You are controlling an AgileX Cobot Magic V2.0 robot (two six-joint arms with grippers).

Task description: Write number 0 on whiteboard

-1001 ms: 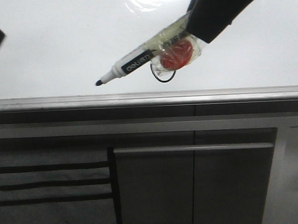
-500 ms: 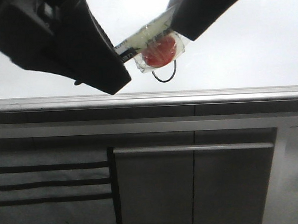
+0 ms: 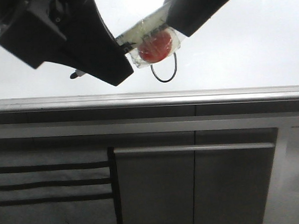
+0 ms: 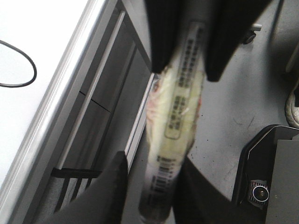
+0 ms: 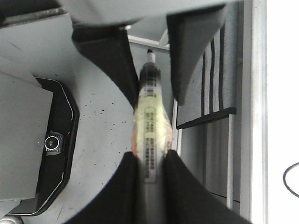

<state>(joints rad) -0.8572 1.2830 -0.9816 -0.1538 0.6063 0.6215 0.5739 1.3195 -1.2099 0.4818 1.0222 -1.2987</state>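
We saw the number 0 (image 3: 165, 71) on the whiteboard (image 3: 246, 46), just below the right hand (image 3: 158, 39), which clenched the marker (image 3: 135, 35); the left hand (image 3: 121, 55) straddled the marker, its grip indeterminate.

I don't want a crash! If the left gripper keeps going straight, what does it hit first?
Probably the right gripper, which holds the marker already between the left gripper's jaws.

Glossy whiteboard (image 3: 246, 46) serves as the table here, glare along its far edge, grey metal strip along the near edge. Drawn directly on it, the number 0 (image 3: 165, 73), thin black ink.
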